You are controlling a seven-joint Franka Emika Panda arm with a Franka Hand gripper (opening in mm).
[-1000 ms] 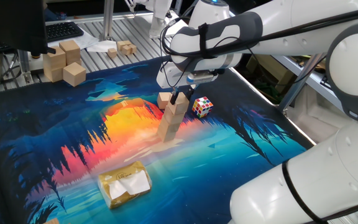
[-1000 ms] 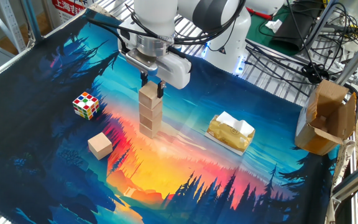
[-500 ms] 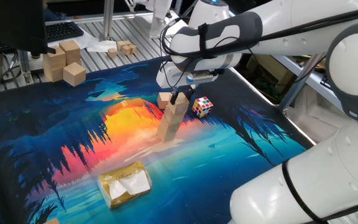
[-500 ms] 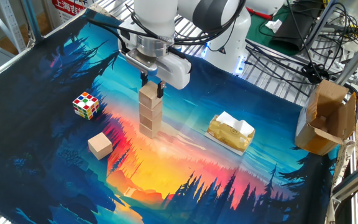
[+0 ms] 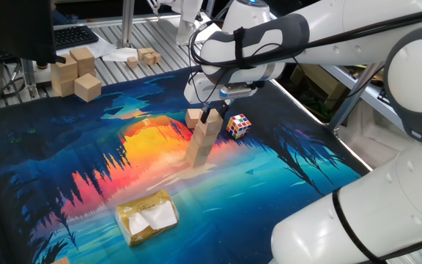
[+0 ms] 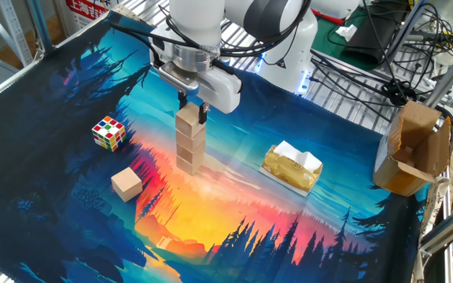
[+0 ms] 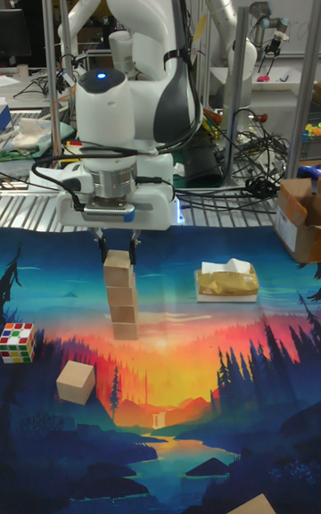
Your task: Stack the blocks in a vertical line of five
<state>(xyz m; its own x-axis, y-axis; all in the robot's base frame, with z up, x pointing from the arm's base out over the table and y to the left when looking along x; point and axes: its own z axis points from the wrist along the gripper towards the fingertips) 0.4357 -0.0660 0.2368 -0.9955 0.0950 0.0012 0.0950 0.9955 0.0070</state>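
A stack of four blocks (image 7: 119, 297) stands mid-mat, the gripper (image 7: 117, 250) at its top. A fifth block (image 7: 76, 382) lies apart in front, beside the puzzle cube (image 7: 17, 342); a tissue pack (image 7: 226, 283) sits on the opposite side.

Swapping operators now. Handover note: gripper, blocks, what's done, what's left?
Gripper: fingers either side of the top block of the stack; can't tell if gripping or released.
Stack: four blocks high, mid-mat, slightly uneven.
Fifth block: loose on the mat, near the puzzle cube.
Done: four stacked.
Left: release and back off, pick the loose block, place it on top.
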